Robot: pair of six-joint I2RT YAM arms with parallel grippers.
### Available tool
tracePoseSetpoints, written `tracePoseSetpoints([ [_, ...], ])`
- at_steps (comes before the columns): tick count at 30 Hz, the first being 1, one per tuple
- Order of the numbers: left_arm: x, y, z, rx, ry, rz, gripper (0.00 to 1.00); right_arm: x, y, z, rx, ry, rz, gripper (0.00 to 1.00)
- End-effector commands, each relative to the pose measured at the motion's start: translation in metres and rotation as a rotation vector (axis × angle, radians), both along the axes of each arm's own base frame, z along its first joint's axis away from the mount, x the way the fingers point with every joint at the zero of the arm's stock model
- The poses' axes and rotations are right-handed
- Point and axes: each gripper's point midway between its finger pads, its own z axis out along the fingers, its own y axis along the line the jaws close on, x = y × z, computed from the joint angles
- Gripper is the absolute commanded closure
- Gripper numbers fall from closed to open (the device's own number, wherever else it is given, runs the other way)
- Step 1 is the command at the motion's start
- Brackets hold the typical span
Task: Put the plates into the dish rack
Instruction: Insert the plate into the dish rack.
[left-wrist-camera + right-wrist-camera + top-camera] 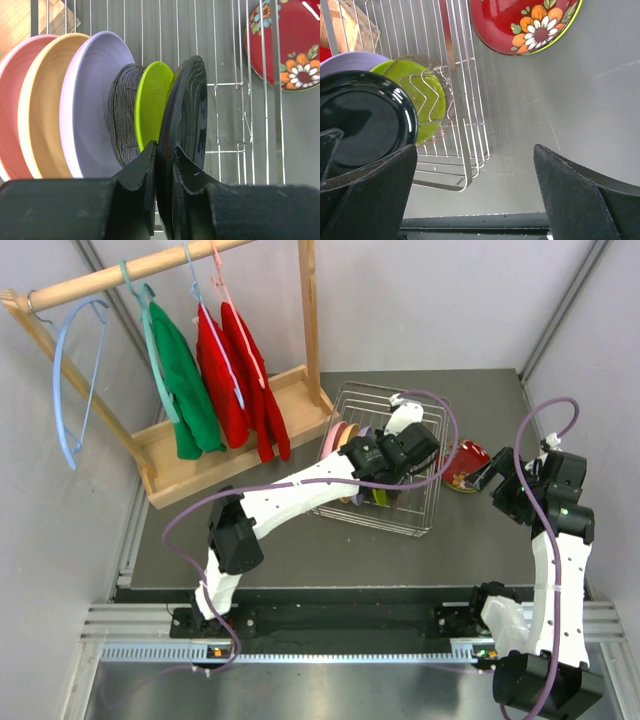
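Note:
The dish rack (372, 390) stands mid-table. Upright in it, left to right, are a pink plate (12, 100), an orange-tan one (45, 105), a lavender one (92, 100), a small dark one (122, 110) and a lime green one (152, 100). My left gripper (164, 147) is shut on the rim of a larger dark plate (190, 110), which stands on edge in the rack beside the green one. A red flowered plate (463, 465) lies on the table just right of the rack. My right gripper (475, 150) hangs open and holds nothing, near that red plate (525, 22).
A wooden clothes stand (225, 445) with hangers and green and red garments fills the back left. Purple cables (450, 430) loop over the rack and the right arm. The rack's near corner (465, 175) lies close to my right gripper's left finger.

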Motion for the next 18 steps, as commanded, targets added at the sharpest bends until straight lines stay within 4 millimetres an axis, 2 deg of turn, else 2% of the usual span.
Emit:
tracePoseSetpoints([
  [1, 0.009, -0.007, 0.024, -0.059, -0.055, 0.030, 1.00, -0.001, 0.000, 0.012, -0.013, -0.045, 0.010, 0.02],
  [9, 0.016, -0.015, 0.011, -0.036, -0.051, 0.053, 1.00, -0.002, 0.002, 0.012, -0.005, -0.045, 0.013, 0.01],
  [18, 0.021, -0.013, -0.007, 0.011, -0.048, 0.090, 1.00, -0.004, 0.000, 0.013, -0.012, -0.045, 0.003, 0.01],
])
